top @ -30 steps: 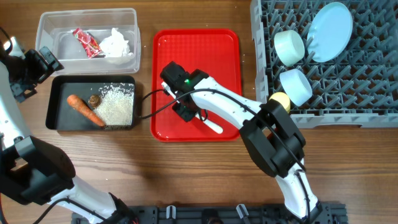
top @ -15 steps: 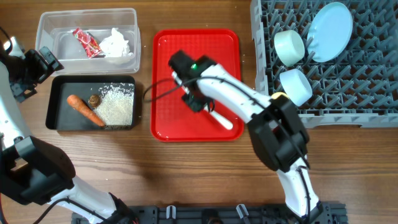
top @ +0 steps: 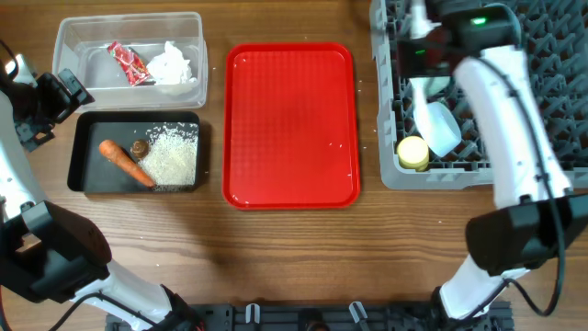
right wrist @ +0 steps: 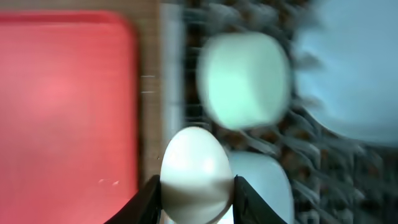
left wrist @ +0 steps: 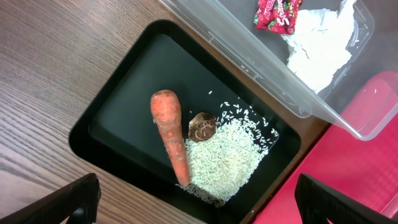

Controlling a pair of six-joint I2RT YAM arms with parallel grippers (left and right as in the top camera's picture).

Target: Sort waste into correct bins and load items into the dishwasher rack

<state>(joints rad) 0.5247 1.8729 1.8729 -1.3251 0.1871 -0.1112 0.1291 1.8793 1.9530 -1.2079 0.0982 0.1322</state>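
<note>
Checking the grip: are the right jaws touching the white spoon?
Touching. Right wrist view shows the white spoon pressed between both jaws of the right gripper.

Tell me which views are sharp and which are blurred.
Right wrist view: blurred all over, the pale-green bowl and red tray soft-edged, the white spoon in the right end effector only a bit crisper. Left wrist view: sharp, each grain of rice and the carrot clear. Overhead view: sharp on the left, the right arm smeared over the rack.
</note>
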